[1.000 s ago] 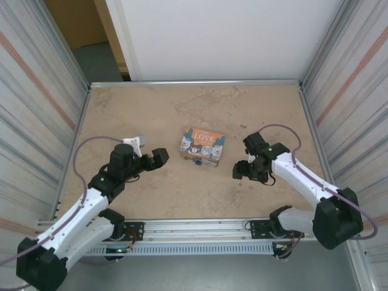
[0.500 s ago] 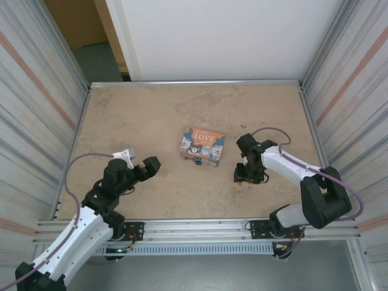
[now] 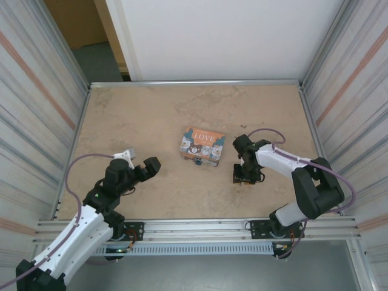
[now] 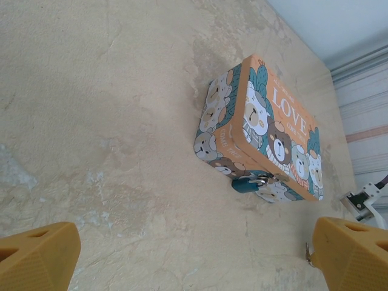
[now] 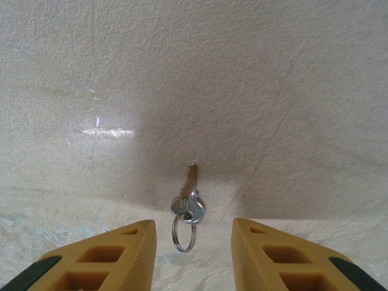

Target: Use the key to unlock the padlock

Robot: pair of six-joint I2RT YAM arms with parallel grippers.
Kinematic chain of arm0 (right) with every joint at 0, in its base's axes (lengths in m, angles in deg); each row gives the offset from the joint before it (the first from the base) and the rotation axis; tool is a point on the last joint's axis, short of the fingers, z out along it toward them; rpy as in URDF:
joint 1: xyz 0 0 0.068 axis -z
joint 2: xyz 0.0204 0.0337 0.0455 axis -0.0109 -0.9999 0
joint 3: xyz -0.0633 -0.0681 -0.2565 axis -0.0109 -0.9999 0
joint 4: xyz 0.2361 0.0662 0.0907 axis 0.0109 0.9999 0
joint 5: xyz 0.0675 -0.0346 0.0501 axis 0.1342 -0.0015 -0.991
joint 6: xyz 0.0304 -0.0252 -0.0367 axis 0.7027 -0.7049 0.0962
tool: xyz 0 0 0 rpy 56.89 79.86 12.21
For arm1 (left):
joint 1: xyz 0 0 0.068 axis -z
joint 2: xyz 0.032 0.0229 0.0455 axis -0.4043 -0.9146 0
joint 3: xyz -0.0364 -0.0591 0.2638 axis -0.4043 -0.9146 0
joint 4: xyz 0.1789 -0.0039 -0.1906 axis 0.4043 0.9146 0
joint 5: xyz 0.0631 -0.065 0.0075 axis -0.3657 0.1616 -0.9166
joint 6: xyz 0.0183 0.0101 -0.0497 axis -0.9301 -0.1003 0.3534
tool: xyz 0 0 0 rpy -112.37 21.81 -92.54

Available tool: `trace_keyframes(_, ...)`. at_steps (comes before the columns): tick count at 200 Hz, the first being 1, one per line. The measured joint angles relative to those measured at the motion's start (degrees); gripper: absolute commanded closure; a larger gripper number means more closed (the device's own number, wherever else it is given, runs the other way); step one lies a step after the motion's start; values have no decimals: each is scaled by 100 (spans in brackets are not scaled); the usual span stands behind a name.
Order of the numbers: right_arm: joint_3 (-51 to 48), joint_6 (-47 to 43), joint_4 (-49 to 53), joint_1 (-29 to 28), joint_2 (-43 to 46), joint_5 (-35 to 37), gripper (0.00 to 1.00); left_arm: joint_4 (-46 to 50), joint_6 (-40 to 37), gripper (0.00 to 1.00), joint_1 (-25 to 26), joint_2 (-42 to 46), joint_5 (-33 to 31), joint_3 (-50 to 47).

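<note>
A small silver key [image 5: 189,203] on a ring lies flat on the table, between the two yellow fingers of my right gripper [image 5: 194,223]. The fingers stand close on either side of it with a gap each way, touching nothing. In the top view that gripper [image 3: 242,176] points down at the table, right of the tin. The teal padlock [image 4: 251,180] hangs on the clasp of an orange tin box [image 4: 267,130] printed with bears; from above the padlock [image 3: 198,161] is on the tin's [image 3: 202,145] near side. My left gripper [image 4: 191,242] is wide open and empty, well left of the tin [image 3: 140,159].
Metal rails [image 3: 194,83] edge the beige table, and corrugated walls [image 3: 36,103] close in both sides. Purple cables [image 3: 273,130] loop off each arm.
The right gripper has shifted left and down over the key, and its fingers have drawn closer together. The left arm pulled back toward the near edge, then held still.
</note>
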Motion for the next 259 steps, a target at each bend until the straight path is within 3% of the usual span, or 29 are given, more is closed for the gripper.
trace_keyframes(129, 31, 4, -90, -37, -229, 24, 82, -2, 39, 1, 0, -90, 0, 0)
trace_keyframes(198, 44, 7, -52, -33, -251, 37, 100, -2, 39, 1, 0, -149, 0, 0)
trace_keyframes(259, -28, 4, -125, -33, -140, 31, 100, 11, 37, 1, 0, -151, 0, 17)
